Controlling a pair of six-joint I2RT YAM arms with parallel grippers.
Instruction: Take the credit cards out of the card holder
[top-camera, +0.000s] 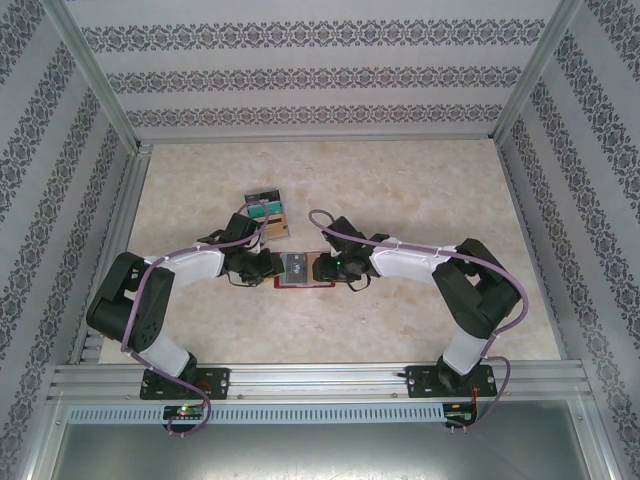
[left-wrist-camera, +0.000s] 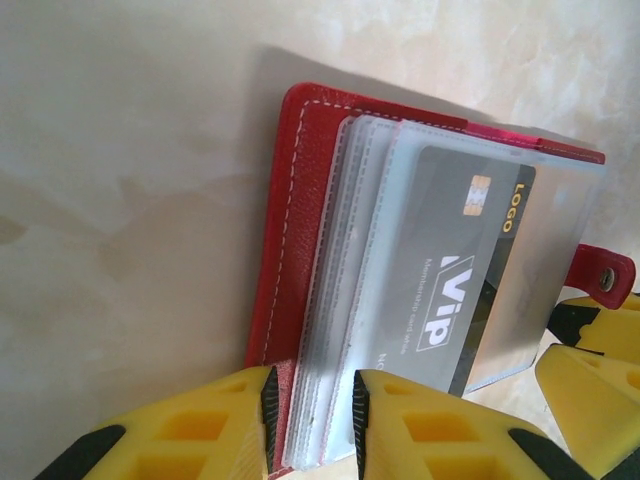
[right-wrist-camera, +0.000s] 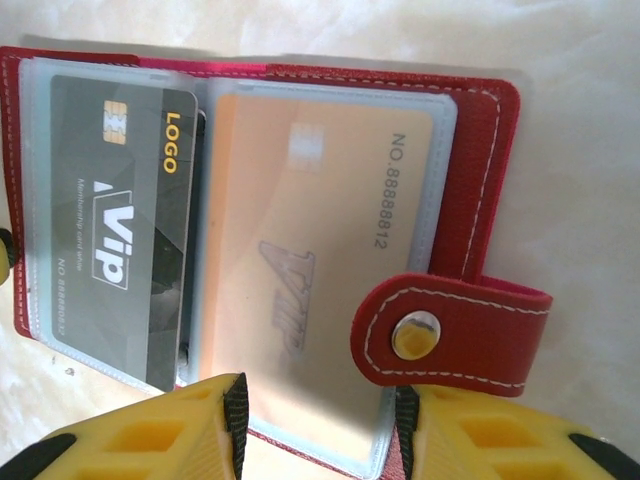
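Fingers of the left gripper (left-wrist-camera: 313, 400) are seen at the near edge of its wrist view, drawn in narrow on the stack of clear sleeves of the card holder (left-wrist-camera: 300, 200). The sleeves fill the gap between the pads, but they are not gripped yet. The right gripper (right-wrist-camera: 318, 400) is set wider, with the sleeve that carries the orange card (right-wrist-camera: 300, 250) between its fingers – it too looks merely straddled, not pinched.

Just past the fingers the card holder (right-wrist-camera: 480, 150) lies flat and open on the table (top-camera: 400, 190), its red tab (right-wrist-camera: 450, 335) unsnapped and folded over the orange card's sleeve. A grey card (right-wrist-camera: 120, 220) is tucked fully inside the neighbouring sleeve, and the orange one is likewise fully seated.

From above, the card holder (top-camera: 300, 270) is seen between the two grippers, the left gripper (top-camera: 265, 268) at one end and the right gripper (top-camera: 322, 268) at the other. Farther back a small fanned pile (top-camera: 265, 212) lies apart from it – probably cards already removed. The task is judged partly done: at least two cards are left to be drawn.
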